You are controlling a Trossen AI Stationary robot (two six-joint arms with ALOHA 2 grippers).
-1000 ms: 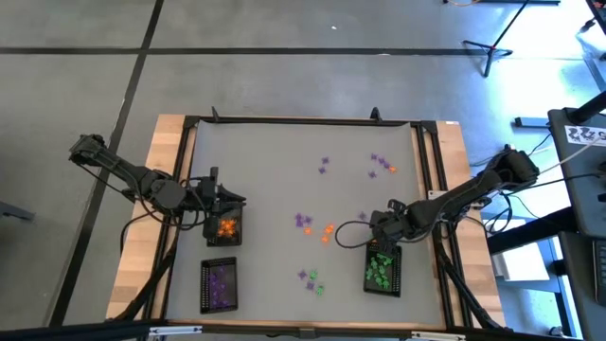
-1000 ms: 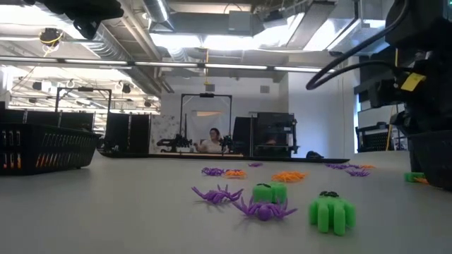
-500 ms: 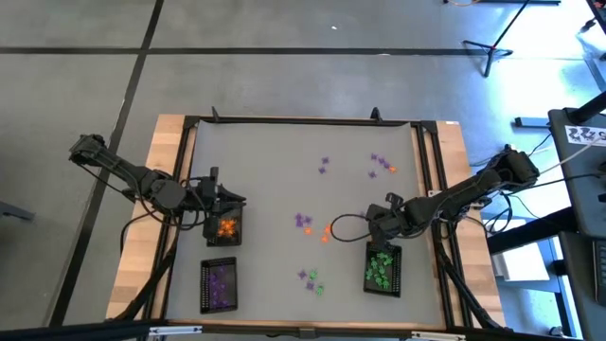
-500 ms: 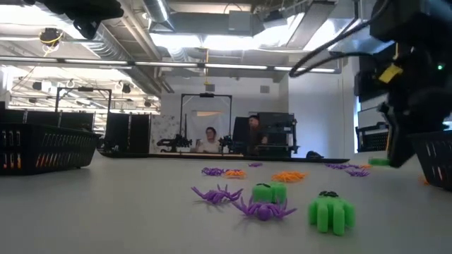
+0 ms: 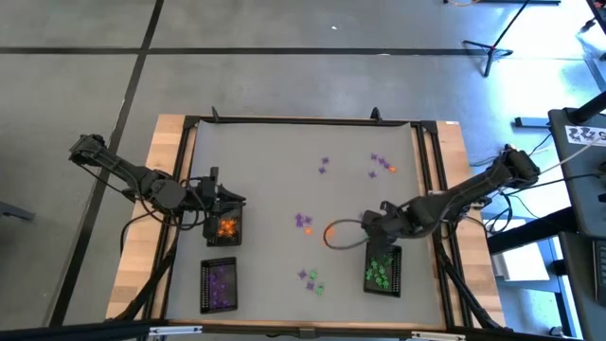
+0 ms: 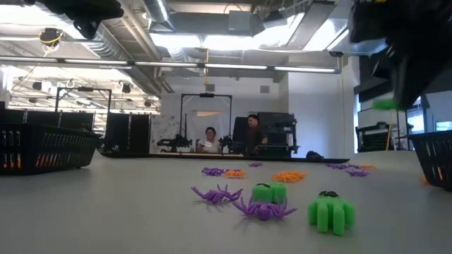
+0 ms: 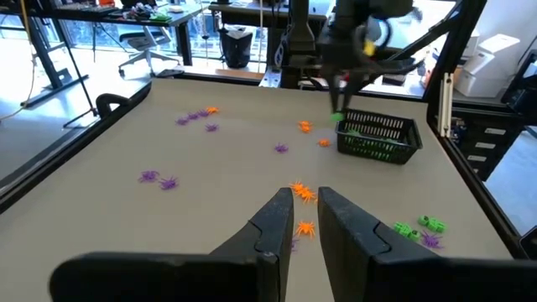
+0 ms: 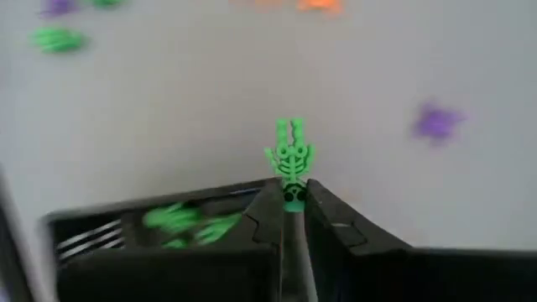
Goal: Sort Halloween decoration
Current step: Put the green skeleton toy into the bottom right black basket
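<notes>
Green trinket (image 8: pixel 290 159) pinched between the tips of the right gripper (image 8: pixel 285 200), jaws nearly closed on it, held in the air over the far edge of the tray of green pieces (image 5: pixel 383 269), right side of the table (image 5: pixel 265 170). Loose purple, orange and green trinkets (image 5: pixel 312 227) lie scattered mid-table. Left gripper (image 7: pixel 297 206) sits over the tray of orange pieces (image 5: pixel 225 228) on the left, fingers a narrow gap apart, holding nothing. Purple tray (image 5: pixel 219 284) just nearer.

In the low view the right gripper (image 6: pixel 395 49) is a dark blur cut off by the top and right edges, the green trinket (image 6: pixel 386 104) in it only a smear of unreadable shape.
</notes>
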